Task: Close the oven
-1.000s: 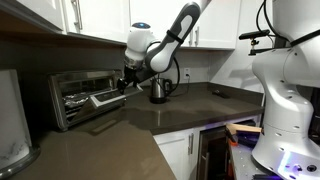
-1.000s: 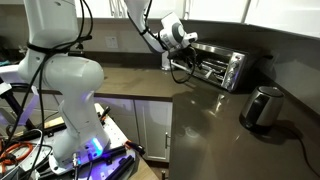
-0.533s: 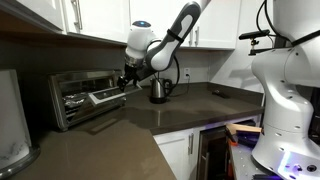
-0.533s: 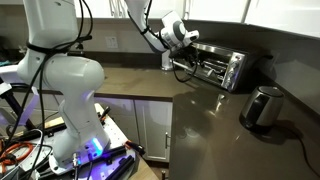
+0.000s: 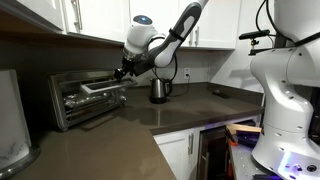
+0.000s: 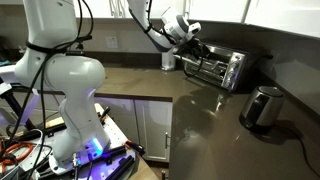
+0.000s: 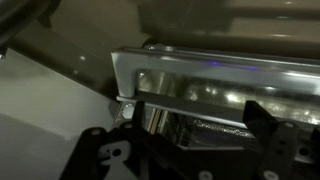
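Observation:
The silver oven (image 5: 68, 100) stands on the dark counter against the wall, also seen in an exterior view (image 6: 228, 68). Its glass door (image 5: 103, 89) is tilted up, partway between flat and shut. My gripper (image 5: 122, 71) is at the door's free edge, by the bar handle (image 7: 225, 108). In the wrist view the gripper (image 7: 197, 132) is open, its black fingers (image 7: 262, 130) wide apart on either side of the door edge. The handle runs across just above them. Wire racks show dimly behind the glass.
A small silver kettle (image 5: 158, 90) stands on the counter just beside the oven; a silver kettle (image 6: 262, 107) is near the counter's end. A rounded silver appliance (image 5: 12, 120) is at the counter's near end. A large white robot body (image 5: 285, 90) stands in front of the counter.
My gripper has risen and moved toward the oven front. The door has swung up with it from nearly flat to partly raised.

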You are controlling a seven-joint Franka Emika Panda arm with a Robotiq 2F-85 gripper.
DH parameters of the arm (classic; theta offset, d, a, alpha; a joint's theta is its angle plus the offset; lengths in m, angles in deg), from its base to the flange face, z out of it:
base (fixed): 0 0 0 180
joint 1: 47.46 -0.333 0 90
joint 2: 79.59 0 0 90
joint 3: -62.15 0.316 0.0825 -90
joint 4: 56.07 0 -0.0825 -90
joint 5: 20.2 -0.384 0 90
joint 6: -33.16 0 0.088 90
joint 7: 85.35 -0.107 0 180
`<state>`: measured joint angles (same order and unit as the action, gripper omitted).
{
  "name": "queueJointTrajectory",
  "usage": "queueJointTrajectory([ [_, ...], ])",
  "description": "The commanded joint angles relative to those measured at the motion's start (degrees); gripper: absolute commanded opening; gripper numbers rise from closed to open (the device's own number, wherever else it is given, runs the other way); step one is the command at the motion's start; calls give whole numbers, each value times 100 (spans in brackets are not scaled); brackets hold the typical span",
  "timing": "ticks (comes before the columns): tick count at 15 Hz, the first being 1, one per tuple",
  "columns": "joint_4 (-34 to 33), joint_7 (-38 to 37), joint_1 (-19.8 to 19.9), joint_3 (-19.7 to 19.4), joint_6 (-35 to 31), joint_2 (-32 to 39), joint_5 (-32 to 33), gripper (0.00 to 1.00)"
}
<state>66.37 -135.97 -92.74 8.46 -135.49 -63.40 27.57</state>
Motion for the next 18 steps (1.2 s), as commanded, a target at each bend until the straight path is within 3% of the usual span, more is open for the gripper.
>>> queueJointTrajectory([
  [1, -243, -1091, -607, -695, -193, 365, 847, 100],
  [7, -153, -2115, -1416, -1247, 1, 464, 1516, 100],
  [18, 151, -2395, -2153, -1598, 144, 319, 1510, 100],
])
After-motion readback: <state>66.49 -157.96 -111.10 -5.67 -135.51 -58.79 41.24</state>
